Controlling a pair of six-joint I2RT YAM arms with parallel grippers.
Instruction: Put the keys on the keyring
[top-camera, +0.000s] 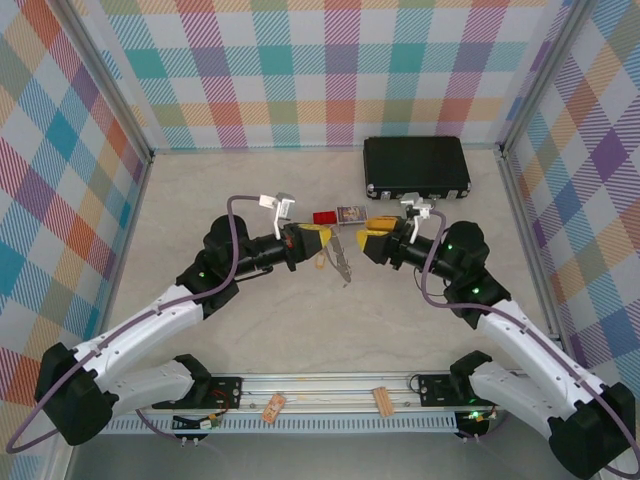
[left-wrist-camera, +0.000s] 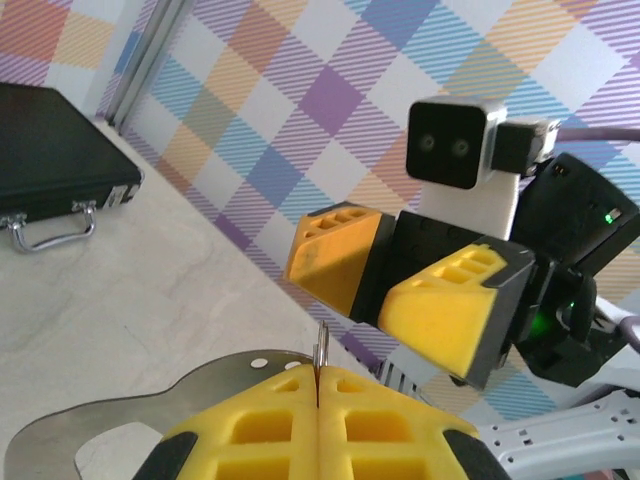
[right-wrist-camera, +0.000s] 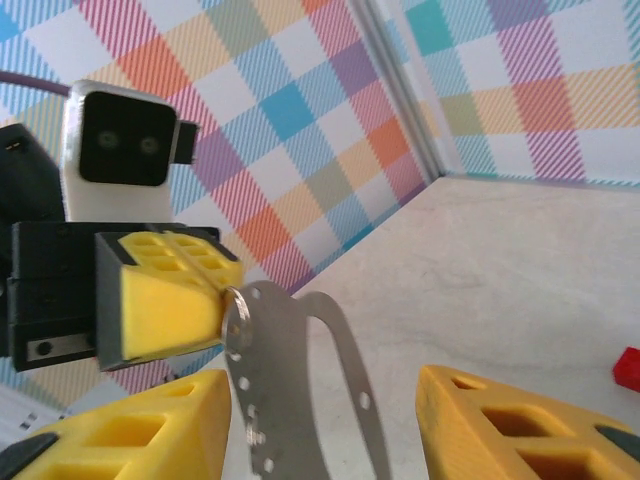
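At centre, left gripper (top-camera: 322, 238) tight on keyring (top-camera: 343, 262)

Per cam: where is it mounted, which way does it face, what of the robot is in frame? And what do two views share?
Top external: above and behind the bases, looking down on the table; both arms, with the left gripper and right gripper meeting mid-table.
Left wrist: on the left arm, facing the right gripper; own shut fingers at the bottom.
Right wrist: on the right arm, facing the left gripper; own open fingers either side of the keyring.
Shared: both wrist views show the keyring, pinched by the left gripper.
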